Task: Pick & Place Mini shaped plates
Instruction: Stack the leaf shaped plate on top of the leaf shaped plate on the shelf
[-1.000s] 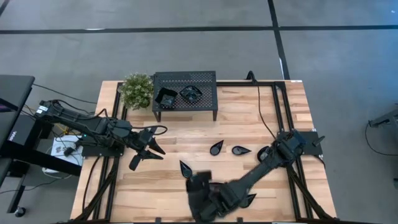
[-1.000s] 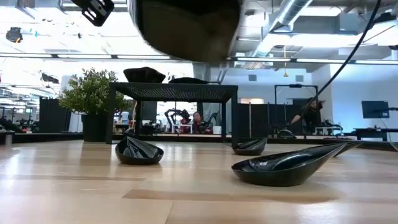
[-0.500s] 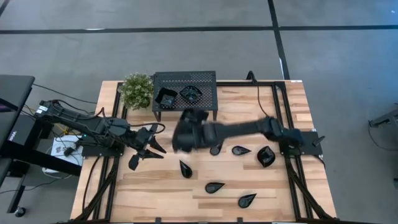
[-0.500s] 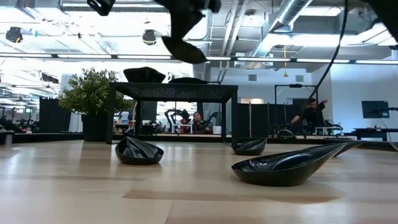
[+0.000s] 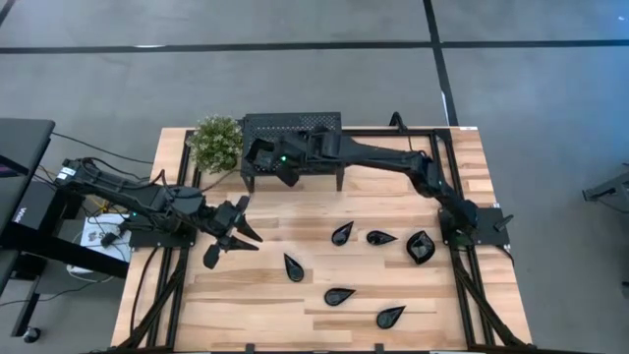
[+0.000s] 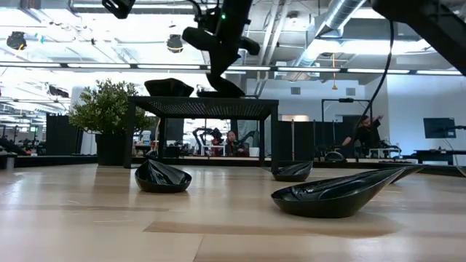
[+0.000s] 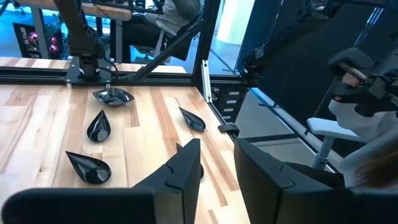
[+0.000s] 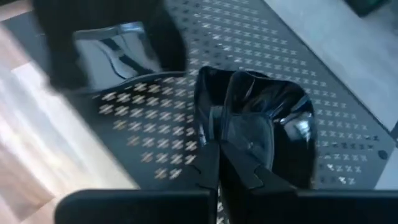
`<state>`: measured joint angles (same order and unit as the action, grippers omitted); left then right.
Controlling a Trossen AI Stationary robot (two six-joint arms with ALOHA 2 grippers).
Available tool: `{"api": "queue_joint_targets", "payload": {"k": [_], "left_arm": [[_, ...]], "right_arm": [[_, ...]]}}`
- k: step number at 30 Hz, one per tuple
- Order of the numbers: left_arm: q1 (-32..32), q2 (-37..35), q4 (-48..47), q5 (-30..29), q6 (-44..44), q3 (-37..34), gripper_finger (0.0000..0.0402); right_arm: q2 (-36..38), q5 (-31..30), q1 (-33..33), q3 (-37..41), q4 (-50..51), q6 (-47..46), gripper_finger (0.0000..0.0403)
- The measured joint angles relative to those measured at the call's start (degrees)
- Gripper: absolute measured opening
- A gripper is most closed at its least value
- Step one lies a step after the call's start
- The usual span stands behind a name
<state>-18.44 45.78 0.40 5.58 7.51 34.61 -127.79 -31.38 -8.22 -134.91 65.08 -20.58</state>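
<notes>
Now, at the frame's left, my left gripper (image 5: pixel 239 227) waits over bare table, fingers spread and empty. Upper centre, my right gripper (image 5: pixel 283 160) hangs above the perforated stand (image 5: pixel 324 126), fingers pressed together on a mini plate's (image 8: pixel 273 127) rim, apparently ready to set it down. Six mini shaped plates (image 5: pixel 342 234) lie lower right.

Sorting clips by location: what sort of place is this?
Probably an open-plan robotics lab or workshop: a light wooden worktable with mounted arms, exposed ceiling ducts overhead, and more workstations with a seated person behind.
</notes>
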Motion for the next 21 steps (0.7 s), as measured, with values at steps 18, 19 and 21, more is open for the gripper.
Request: {"api": "queue_joint_targets", "payload": {"k": [18, 19, 21], "left_arm": [[0.0, 0.0, -0.3, 0.1, -1.3, 0.0, 0.0100], [0.0, 0.0, -0.4, 0.0, -1.3, 0.0, 0.0100], [0.0, 0.0, -0.4, 0.0, -1.3, 0.0, 0.0100]], "right_arm": [[0.0, 1.1, -1.0, 0.0, -2.0, 3.2, 0.0035], [0.0, 1.1, -1.2, 0.0, -2.0, 3.2, 0.0043], [0.0, 1.2, -1.2, 0.0, -2.0, 3.2, 0.0057]]}}
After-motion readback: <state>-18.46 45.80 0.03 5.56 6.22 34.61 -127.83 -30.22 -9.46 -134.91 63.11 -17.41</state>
